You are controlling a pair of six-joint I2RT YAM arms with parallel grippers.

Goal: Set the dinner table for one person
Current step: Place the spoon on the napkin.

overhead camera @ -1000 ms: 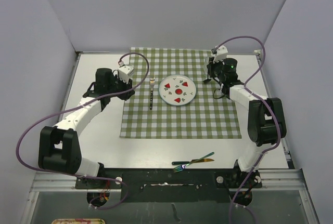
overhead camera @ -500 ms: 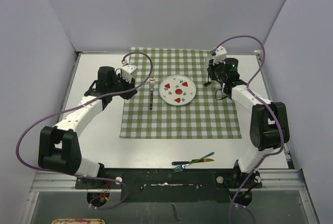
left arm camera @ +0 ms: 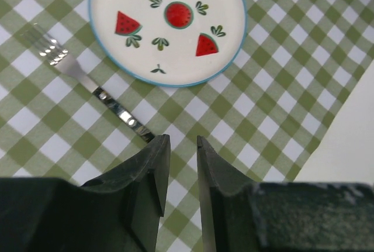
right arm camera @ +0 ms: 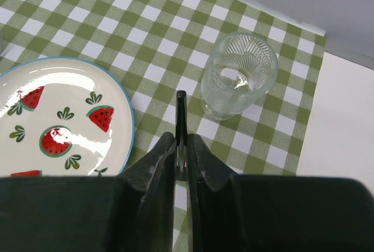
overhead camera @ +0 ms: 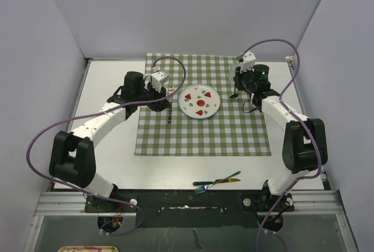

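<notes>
On the white dinner table (overhead camera: 117, 167) lies a green-and-white checked cloth (overhead camera: 204, 135). A watermelon-print plate (overhead camera: 199, 101) (left arm camera: 181, 59) sits mid-cloth, with a silver fork (overhead camera: 169, 110) (left arm camera: 93, 85) to its left. My left gripper (overhead camera: 165, 102) (left arm camera: 182, 139) hovers at the fork's handle end, open by a narrow gap with only cloth showing between the fingers. My right gripper (overhead camera: 235, 92) (right arm camera: 182, 136) is shut on a thin dark utensil (right arm camera: 181, 111), just right of the plate (right arm camera: 35, 117) and beside a clear ribbed glass (right arm camera: 239, 76).
Two spare utensils (overhead camera: 217, 182), one of them an iridescent fork, lie on the bare table near the front edge between the arm bases. Grey walls close in the table on three sides. Purple cables loop above both arms.
My left arm has swung right, from the cloth's left edge to the fork beside the plate. The right gripper has barely moved and keeps its hold.
</notes>
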